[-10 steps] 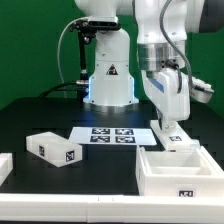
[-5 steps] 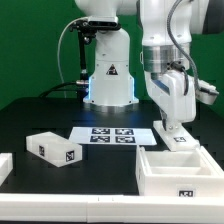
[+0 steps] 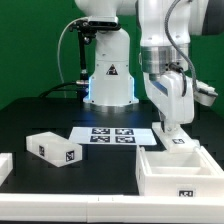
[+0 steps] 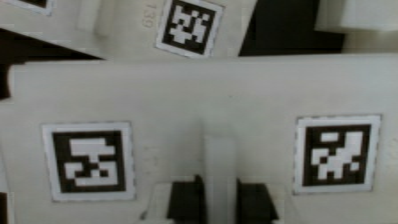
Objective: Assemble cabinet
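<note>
Bearing two patterned tags (image 4: 89, 157), the cabinet panel (image 4: 205, 95) lies below the pincer (image 4: 214, 200).

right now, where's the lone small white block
The lone small white block lies at the exterior view's left, beside the marker board's left end.

Warning triangle (image 3: 110, 71) on robot base (image 3: 108, 92)

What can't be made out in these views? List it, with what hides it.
- Exterior view: tips of the gripper blend into the white piece under them; open or shut unclear.
- Wrist view: the fingers are blurred and cut by the frame edge.
- Exterior view: the white part at the left is cut by the edge.
- Exterior view: the open tray floor is hidden by its front wall.
</note>
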Available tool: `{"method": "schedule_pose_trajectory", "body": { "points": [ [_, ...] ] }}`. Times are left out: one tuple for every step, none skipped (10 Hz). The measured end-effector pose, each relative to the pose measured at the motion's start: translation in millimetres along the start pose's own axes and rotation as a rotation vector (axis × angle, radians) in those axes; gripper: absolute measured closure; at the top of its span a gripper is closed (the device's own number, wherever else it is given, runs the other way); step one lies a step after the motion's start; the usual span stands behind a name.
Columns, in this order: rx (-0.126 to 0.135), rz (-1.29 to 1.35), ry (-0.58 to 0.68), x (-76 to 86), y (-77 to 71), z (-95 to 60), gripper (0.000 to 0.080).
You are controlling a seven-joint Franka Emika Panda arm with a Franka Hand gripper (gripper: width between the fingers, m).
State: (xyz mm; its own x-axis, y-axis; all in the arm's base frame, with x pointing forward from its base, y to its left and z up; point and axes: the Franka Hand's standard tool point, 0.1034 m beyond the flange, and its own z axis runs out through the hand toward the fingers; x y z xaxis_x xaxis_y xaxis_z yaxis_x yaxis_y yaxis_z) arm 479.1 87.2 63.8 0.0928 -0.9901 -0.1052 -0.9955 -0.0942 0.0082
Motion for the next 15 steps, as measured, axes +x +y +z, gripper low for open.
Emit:
{"method": "schedule_pose_trajectory", "body": {
  "points": [
    [0.003, -0.002, 0.000, -1.6, -3.5, -0.1, 0.0735],
    [0.007, -0.004, 0.001, -2.4, -7.5, -0.2, 0.0735],
    [0.011, -0.004, 0.003, -2.4, -11.3, -0.2, 0.0735],
    [0.014, -0.002, 0.005, -2.4, -14.9, 0.6, 0.0735],
    [0.018, -0.001, 0.008, -1.8, -20.4, 1.8, 0.0735],
    [0.026, 0.000, 0.012, -0.6, -28.7, 2.4, 0.0735],
    [0.034, 0.005, 0.014, 0.5, -36.8, 2.1, 0.0735],
    [0.037, 0.024, 0.009, -0.2, -45.3, 1.1, 0.0735],
    [0.045, 0.039, 0.010, -0.6, -53.5, 0.4, 0.0735],
    [0.050, 0.064, 0.013, -1.2, -60.0, 2.2, 0.0735],
    [0.058, 0.070, 0.017, -0.4, -66.8, 2.4, 0.0735],
    [0.058, 0.069, 0.018, 0.4, -66.1, 2.5, 0.0735],
    [0.058, 0.069, 0.018, 0.6, -65.9, 2.7, 0.0735],
    [0.058, 0.069, 0.018, 0.6, -65.9, 2.7, 0.0735],
    [0.058, 0.069, 0.018, 0.6, -65.9, 2.7, 0.0735]
  ]
}}
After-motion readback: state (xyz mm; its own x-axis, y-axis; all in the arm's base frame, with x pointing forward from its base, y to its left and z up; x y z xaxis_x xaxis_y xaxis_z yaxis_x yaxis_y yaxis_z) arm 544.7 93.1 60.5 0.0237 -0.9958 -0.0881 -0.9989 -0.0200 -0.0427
